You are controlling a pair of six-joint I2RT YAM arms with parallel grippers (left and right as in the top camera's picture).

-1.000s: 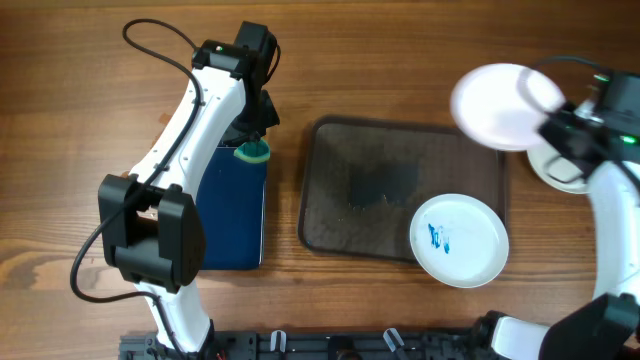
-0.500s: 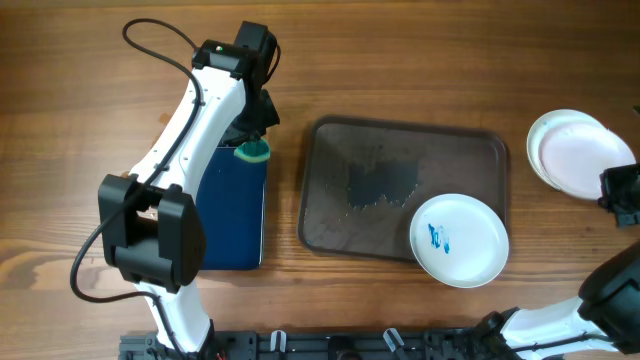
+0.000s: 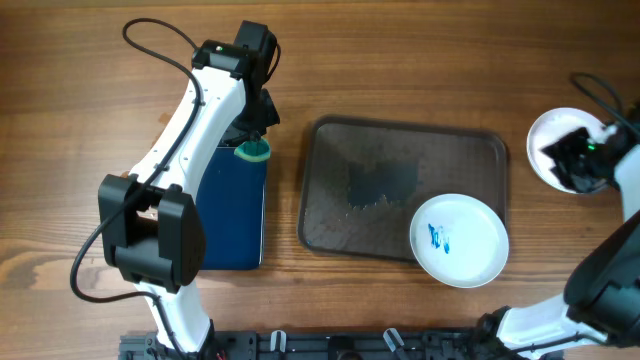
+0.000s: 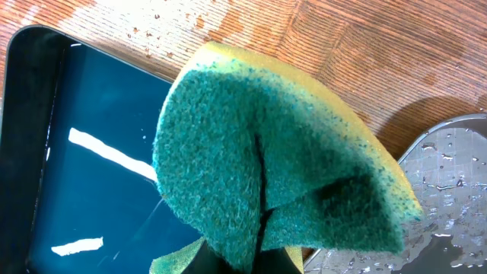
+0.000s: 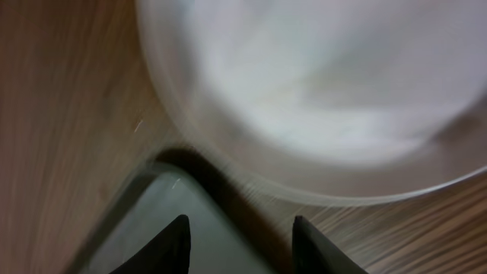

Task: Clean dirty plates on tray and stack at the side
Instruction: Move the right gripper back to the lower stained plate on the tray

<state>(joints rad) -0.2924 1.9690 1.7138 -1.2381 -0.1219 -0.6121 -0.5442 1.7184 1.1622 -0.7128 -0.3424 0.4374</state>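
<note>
Swung back over the side stack (image 3: 545,150), the right gripper (image 3: 572,158) hangs spread and empty. Best take the smeared plate (image 3: 459,240), at the near-right corner of the tray (image 3: 340,150), by its rim. The left gripper (image 3: 255,140) pinches the sponge (image 3: 252,152).

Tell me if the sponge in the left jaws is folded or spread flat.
Folded. The left wrist view shows the sponge doubled over, green faces meeting at a dark crease, yellow backing outside.
</note>
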